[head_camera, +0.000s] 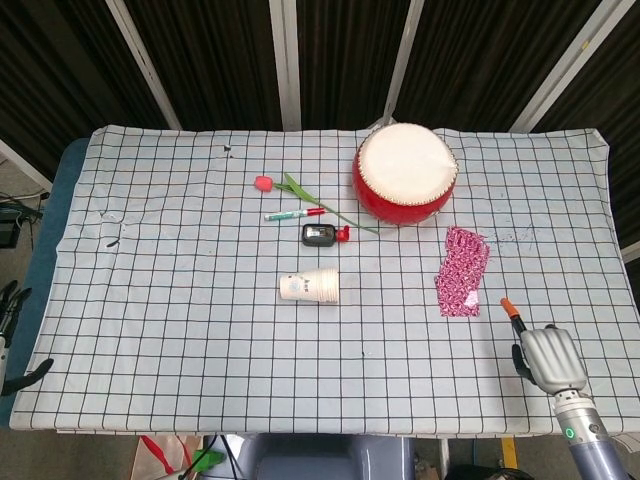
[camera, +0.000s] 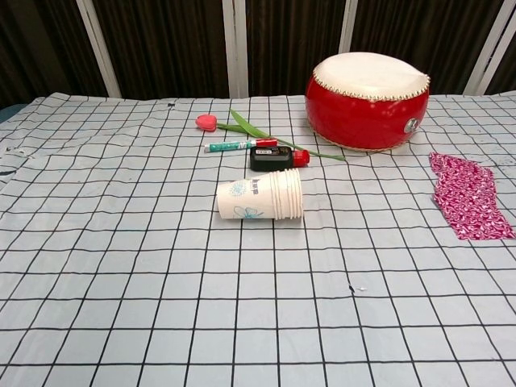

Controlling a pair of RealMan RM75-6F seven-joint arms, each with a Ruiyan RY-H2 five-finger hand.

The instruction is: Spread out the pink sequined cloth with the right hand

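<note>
The pink sequined cloth [head_camera: 462,271] lies flat as a narrow strip on the checked tablecloth, right of centre and just in front of the drum. In the chest view the cloth [camera: 470,198] sits at the far right. My right hand [head_camera: 545,358] hovers near the table's front right edge, below and to the right of the cloth, apart from it. It holds nothing; one orange-tipped finger [head_camera: 509,308] reaches toward the cloth's near corner, and the others are hidden behind the back of the hand. My left hand [head_camera: 10,300] hangs off the table's left edge, fingers apart, empty. Neither hand shows in the chest view.
A red drum [head_camera: 405,174] stands just behind the cloth. Stacked paper cups [head_camera: 312,286] lie on their side at mid-table. Behind them are a black item with a red cap [head_camera: 322,234], a marker pen [head_camera: 293,214] and a fake tulip [head_camera: 264,183].
</note>
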